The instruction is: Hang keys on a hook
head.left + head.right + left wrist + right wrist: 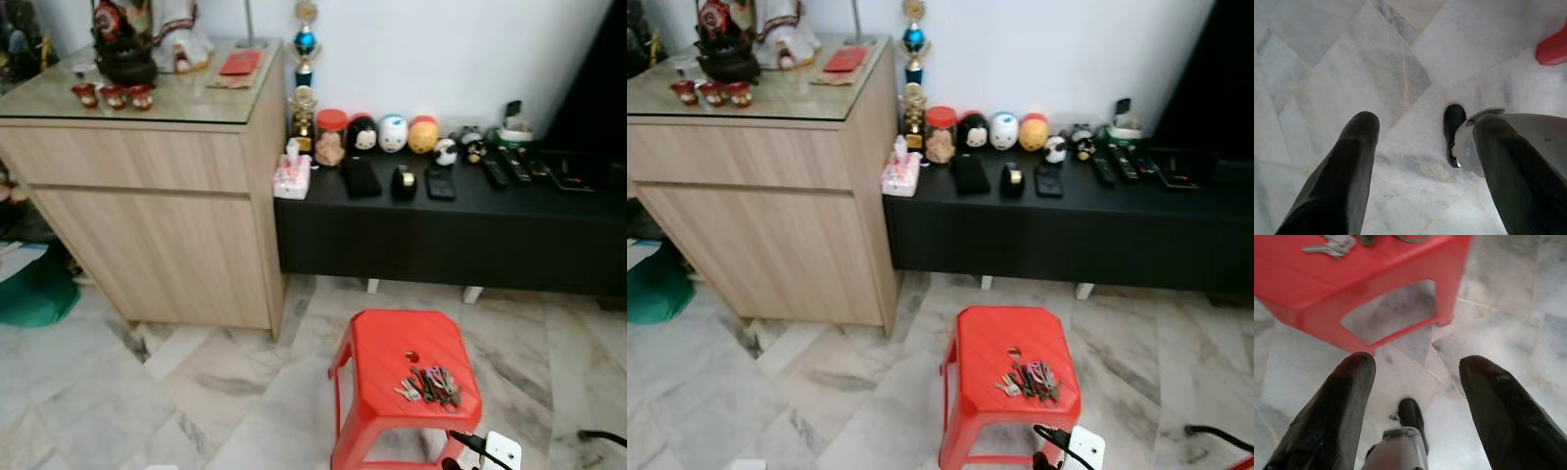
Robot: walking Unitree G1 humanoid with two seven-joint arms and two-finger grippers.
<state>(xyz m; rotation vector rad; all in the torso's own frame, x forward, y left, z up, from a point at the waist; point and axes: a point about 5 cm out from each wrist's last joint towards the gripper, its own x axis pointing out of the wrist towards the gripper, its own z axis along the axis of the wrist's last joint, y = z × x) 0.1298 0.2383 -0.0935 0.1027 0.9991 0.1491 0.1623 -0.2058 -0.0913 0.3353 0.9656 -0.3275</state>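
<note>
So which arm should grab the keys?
Probably the right. The right gripper hangs open right beside the stool with the keys; the left gripper sees just its corner.

Right gripper (1418,377) open above marble floor (1508,323); keys (1334,244) on red stool (1352,279).

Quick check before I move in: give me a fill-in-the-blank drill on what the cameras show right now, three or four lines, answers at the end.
1. The keys lie on top of a red ____.
2. The floor under the stool is pale ____ tile.
3. The left claw and the right claw both hang with fingers ____, holding nothing.
4. The row of round figurines sits on a low ____ cabinet beside the wooden one.

Missing words: stool; marble; open; black
</note>
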